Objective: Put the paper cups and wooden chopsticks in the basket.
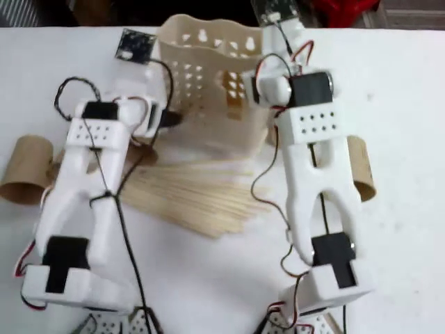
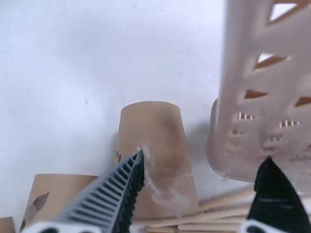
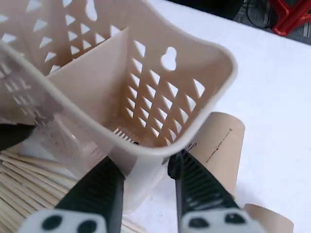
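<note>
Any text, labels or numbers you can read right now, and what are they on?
On the paper cup beside the basket: a line of small print along its side, too small to read.
On another paper cup: a dark mark, with no letters I can make out.
On the basket: none.
Nothing else carries readable text.

The left arm (image 1: 83, 181) and the right arm (image 1: 316, 174) are built of white plastic shells with rounded, forked links. Black servo blocks (image 1: 64, 261) sit at the joints, and each upper link has a flat panel with two rows of small round holes. Thin black and red cables (image 1: 127, 240) loop along the links. The left end effector (image 2: 203, 160) has one grey ribbed finger and one smooth black pointed finger. The right end effector (image 3: 143, 160) has two black ribbed fingers on white bases with dark round holes.
</note>
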Motion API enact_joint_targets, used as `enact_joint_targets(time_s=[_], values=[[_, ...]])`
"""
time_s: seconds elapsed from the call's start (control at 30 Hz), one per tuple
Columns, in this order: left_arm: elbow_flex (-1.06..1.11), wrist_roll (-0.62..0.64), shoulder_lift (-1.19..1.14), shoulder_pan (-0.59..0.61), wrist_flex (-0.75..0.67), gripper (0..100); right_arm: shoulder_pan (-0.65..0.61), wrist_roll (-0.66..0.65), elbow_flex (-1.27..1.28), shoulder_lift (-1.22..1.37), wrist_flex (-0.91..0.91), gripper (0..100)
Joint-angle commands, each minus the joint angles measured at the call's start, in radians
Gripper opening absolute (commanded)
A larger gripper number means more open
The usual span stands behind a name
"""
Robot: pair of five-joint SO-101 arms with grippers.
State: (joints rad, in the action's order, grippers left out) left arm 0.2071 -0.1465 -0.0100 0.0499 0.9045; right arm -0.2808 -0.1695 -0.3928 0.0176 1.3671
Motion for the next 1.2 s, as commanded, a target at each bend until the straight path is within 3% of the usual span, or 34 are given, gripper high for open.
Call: enact_joint_targets(time_s=[0.0,0.33,0.47,0.7,0.93,1.17], values=[[-0.06,0.017,-0.022,0.015,-0.091,35,-0.081,-0.014,0.133,-0.197,-0.028,1.5],[-0.06,0.015,-0.087,0.015,-0.109,35,-0.099,-0.147,0.801,-0.407,-0.653,1.5],[-0.057,-0.02,-0.082,0.015,-0.075,35,-0.097,-0.163,0.931,-0.409,-0.766,1.5],[-0.064,-0.025,-0.087,0.007,0.015,35,-0.09,-0.249,0.95,-0.409,-0.72,2.4],[-0.071,-0.025,-0.077,0.015,0.072,35,-0.084,-0.247,0.942,-0.426,-0.673,23.9],[-0.222,-0.017,-0.065,0.025,0.261,35,-0.008,-0.183,0.815,-0.479,-0.478,26.7]])
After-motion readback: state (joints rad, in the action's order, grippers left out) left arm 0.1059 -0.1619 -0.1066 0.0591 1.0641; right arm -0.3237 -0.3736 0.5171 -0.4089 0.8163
